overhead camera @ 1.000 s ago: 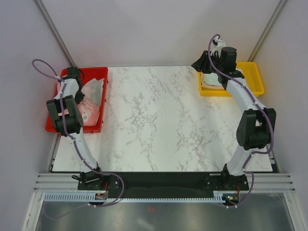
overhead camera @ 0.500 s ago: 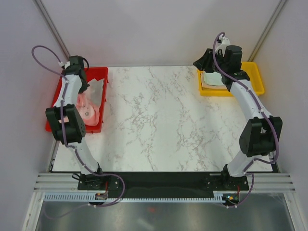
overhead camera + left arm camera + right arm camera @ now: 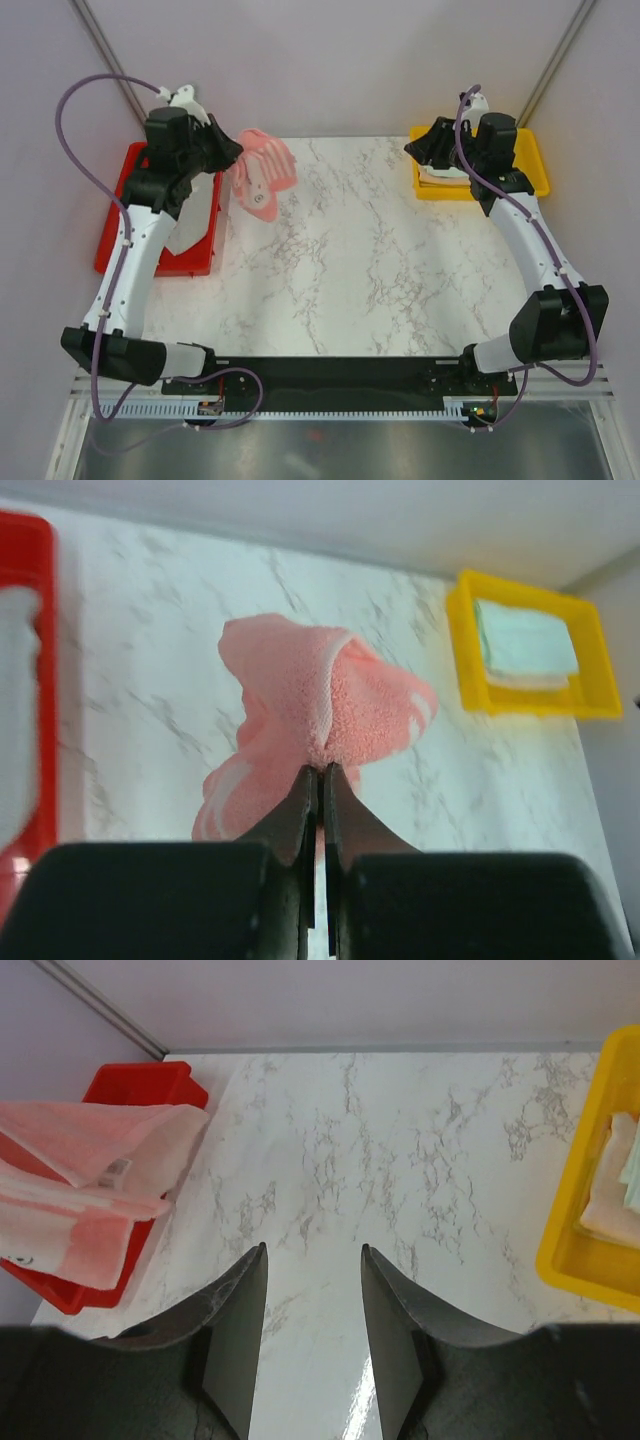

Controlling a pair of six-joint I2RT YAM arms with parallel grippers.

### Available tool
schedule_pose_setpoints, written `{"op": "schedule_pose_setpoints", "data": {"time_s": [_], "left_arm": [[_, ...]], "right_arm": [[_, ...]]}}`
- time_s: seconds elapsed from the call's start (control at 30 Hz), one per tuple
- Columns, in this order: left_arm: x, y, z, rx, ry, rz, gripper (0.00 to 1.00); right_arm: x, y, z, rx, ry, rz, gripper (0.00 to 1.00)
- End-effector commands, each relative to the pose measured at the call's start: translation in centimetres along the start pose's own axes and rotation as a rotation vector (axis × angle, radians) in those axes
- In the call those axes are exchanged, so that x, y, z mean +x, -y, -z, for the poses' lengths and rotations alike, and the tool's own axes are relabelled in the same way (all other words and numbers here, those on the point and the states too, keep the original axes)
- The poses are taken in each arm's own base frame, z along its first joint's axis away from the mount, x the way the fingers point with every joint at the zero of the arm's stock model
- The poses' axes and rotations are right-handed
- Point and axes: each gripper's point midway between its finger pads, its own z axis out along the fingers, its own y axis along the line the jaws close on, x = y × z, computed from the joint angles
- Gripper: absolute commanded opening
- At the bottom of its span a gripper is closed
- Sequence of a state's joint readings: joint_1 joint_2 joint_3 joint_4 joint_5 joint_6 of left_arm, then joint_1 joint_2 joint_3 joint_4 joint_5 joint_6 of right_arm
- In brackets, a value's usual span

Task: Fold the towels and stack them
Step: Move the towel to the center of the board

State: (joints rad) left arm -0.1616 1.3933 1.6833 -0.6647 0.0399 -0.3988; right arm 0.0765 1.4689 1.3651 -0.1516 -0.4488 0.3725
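Table (image 3: 340, 270) of marbled white, flanked by a red tray (image 3: 108, 255) at the far left and a yellow tray (image 3: 535, 170) at the far right. A pale towel (image 3: 195, 215) is seen lying in the red tray. A small folded stack (image 3: 525, 645), mint over cream, is seen in the yellow one.

The left gripper (image 3: 320, 772) is held above the table's far-left corner, just beside the red tray. Its jaws are pressed together on a bunched fold of the pink towel (image 3: 320, 705), which hangs clear of the surface. The right gripper (image 3: 313, 1252) is poised near the yellow tray, fingers spread, nothing between them.

Step judged: fetching — one towel is picked up, none yet spread for folding. The next move would call for the pink towel to be lowered onto the middle of the table. A second corner would then need to be taken by the right gripper so the cloth can be flattened.

Markings: a small tag (image 3: 118, 1168) and a round printed mark (image 3: 262, 199) are noted on the pink towel — neither can be read. No brand is made out.
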Motion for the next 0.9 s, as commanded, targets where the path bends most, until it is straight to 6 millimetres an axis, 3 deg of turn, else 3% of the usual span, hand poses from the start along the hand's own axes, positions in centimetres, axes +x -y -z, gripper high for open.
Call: {"op": "schedule_pose_setpoints", "data": {"time_s": [0.0, 0.1, 0.13, 0.2, 0.3, 0.33, 0.37, 0.4, 0.47, 0.5, 0.53, 0.57, 0.6, 0.73, 0.77, 0.8, 0.87], "left_arm": [[9.1, 4.7, -1.2, 0.307, -0.227, 0.083, 0.02], [15.8, 6.4, -1.6, 0.380, -0.366, 0.132, 0.02], [19.9, 6.3, -2.0, 0.377, -0.442, 0.132, 0.02], [25.7, 4.9, -2.7, 0.305, -0.572, 0.152, 0.05], [30.9, 3.9, -2.3, 0.250, -0.703, 0.160, 0.14], [31.5, 3.8, -2.1, 0.245, -0.716, 0.156, 0.17], [31.8, 3.6, -1.9, 0.238, -0.723, 0.154, 0.21], [31.5, 3.5, -1.8, 0.228, -0.706, 0.145, 0.34], [31.0, 2.8, -1.4, 0.183, -0.709, 0.118, 0.46], [29.3, 2.4, -2.2, 0.138, -0.654, 0.080, 0.53], [28.7, 2.0, -2.5, 0.108, -0.637, 0.058, 0.56], [28.2, 1.0, -2.8, 0.050, -0.625, 0.019, 0.58], [26.9, 1.6, -3.7, 0.053, -0.602, 0.000, 0.60], [25.2, 2.3, -7.0, 0.038, -0.582, -0.060, 0.60], [23.7, 2.6, -7.9, 0.020, -0.547, -0.064, 0.60], [23.8, 2.1, -8.5, -0.010, -0.554, -0.059, 0.60], [23.6, 1.7, -10.1, -0.034, -0.554, -0.040, 0.61]], "right_arm": [[2.9, 0.1, 1.0, 0.004, -0.066, -0.030, 0.51], [6.5, 1.4, 1.4, 0.034, -0.131, -0.065, 0.51], [7.4, 1.7, 1.5, 0.045, -0.150, -0.080, 0.51], [10.4, 2.5, 1.8, 0.075, -0.202, -0.118, 0.52], [14.3, 2.6, 1.8, 0.094, -0.281, -0.133, 0.52], [15.5, 2.0, 1.6, 0.083, -0.309, -0.125, 0.52], [17.1, 2.1, 1.4, 0.087, -0.346, -0.128, 0.52], [18.1, 1.9, 1.1, 0.085, -0.372, -0.128, 0.52], [20.4, 0.9, 0.1, 0.071, -0.433, -0.147, 0.52], [20.7, 1.0, -0.5, 0.097, -0.432, -0.149, 0.52], [21.7, -0.1, -1.0, 0.108, -0.450, -0.180, 0.51], [22.3, 0.1, -1.7, 0.149, -0.455, -0.202, 0.51], [23.3, 0.1, -2.3, 0.226, -0.449, -0.272, 0.51], [24.8, -0.9, -4.2, 0.325, -0.382, -0.332, 0.52], [25.6, -1.2, -5.1, 0.333, -0.382, -0.353, 0.52], [26.5, -2.2, -5.5, 0.327, -0.400, -0.338, 0.52], [27.3, -1.4, -6.6, 0.405, -0.393, -0.291, 0.52]]}}
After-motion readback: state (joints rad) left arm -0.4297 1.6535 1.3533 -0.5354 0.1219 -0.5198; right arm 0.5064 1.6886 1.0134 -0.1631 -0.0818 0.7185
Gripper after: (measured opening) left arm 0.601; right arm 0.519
